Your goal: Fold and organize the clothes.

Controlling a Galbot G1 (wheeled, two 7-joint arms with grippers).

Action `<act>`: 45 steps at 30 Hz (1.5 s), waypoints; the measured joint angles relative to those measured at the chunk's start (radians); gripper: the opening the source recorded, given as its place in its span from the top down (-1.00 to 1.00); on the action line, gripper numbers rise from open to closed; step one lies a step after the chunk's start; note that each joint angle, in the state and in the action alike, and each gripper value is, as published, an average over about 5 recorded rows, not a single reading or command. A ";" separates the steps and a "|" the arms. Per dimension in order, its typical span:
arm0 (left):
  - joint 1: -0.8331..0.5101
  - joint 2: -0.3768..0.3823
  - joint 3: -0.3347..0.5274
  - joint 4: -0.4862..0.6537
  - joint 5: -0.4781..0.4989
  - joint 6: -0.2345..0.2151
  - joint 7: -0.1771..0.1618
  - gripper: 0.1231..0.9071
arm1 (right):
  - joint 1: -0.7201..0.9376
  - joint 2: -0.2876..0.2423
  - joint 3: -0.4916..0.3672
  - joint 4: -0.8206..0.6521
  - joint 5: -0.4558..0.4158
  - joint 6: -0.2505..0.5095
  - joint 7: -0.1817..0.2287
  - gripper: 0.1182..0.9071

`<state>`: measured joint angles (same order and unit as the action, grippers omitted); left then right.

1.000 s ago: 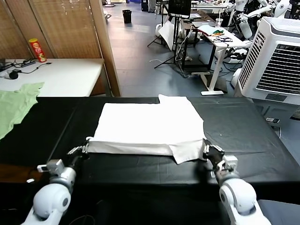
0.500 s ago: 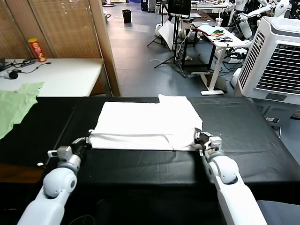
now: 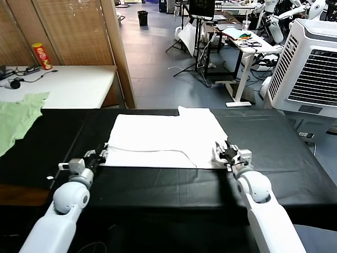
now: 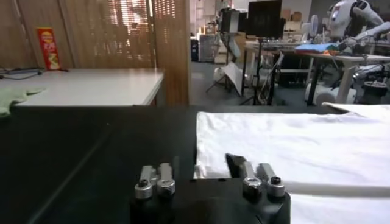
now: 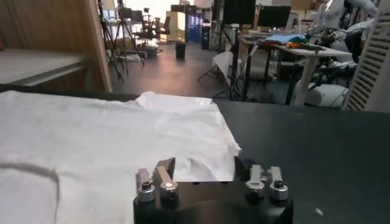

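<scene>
A: both let go since a second ago; your left gripper [image 3: 100,156] and right gripper [image 3: 227,153] stand spread at the T-shirt [image 3: 164,138]'s near corners.

B: shirt mid-table [image 3: 295,153], near hem folded over; next fold's yours.

One white T-shirt [image 3: 166,139], two pincers

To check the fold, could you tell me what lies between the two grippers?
In the head view, only the T-shirt's near folded edge spans from left gripper to right gripper.
</scene>
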<state>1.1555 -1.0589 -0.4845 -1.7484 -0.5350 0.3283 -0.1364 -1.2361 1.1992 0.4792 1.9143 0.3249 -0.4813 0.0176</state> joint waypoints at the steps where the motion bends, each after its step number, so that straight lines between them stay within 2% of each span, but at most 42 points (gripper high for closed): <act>1: 0.014 0.002 -0.006 -0.008 -0.005 0.001 0.006 -0.69 | -0.015 0.001 0.004 0.005 0.000 0.001 0.000 -0.72; 4: 0.057 0.006 -0.020 -0.030 -0.028 0.009 0.020 -0.72 | -0.046 0.006 0.015 0.012 0.001 0.007 0.002 -0.68; 10: 0.113 0.008 -0.037 -0.040 -0.062 0.026 0.043 -0.72 | -0.070 0.018 0.025 0.000 0.000 0.013 0.002 -0.41; 13: 0.120 0.008 -0.038 -0.037 -0.075 0.031 0.048 -0.65 | -0.072 0.025 0.025 -0.010 0.000 0.015 0.002 -0.13; 16: 0.119 0.007 -0.039 -0.032 -0.090 0.036 0.049 -0.36 | -0.074 0.031 0.023 -0.019 -0.001 0.018 0.003 0.27; 20: 0.120 0.006 -0.039 -0.029 -0.100 0.038 0.050 0.23 | -0.079 0.034 0.021 -0.017 -0.002 0.018 0.008 0.81; 23: 0.128 0.006 -0.038 -0.035 -0.098 0.039 0.048 0.62 | -0.087 0.028 0.021 -0.002 -0.002 0.004 0.020 0.98; 26: 0.146 0.013 -0.039 -0.052 -0.083 0.042 0.041 0.90 | -0.101 0.016 0.024 0.025 -0.001 -0.027 0.041 0.99; 28: 0.161 0.022 -0.041 -0.068 -0.070 0.047 0.033 0.98 | -0.114 0.007 0.028 0.048 0.000 -0.049 0.056 0.99; 34: 0.235 0.056 -0.060 -0.143 -0.028 0.066 0.015 0.99 | -0.183 -0.013 0.055 0.127 0.005 -0.105 0.085 0.99; 45: 0.478 0.090 -0.154 -0.328 0.001 0.092 0.000 0.99 | -0.378 0.001 0.102 0.253 0.011 -0.120 0.085 0.99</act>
<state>1.6333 -0.9685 -0.6381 -2.0767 -0.5340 0.4200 -0.1362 -1.6145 1.2005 0.5811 2.1673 0.3362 -0.6012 0.1025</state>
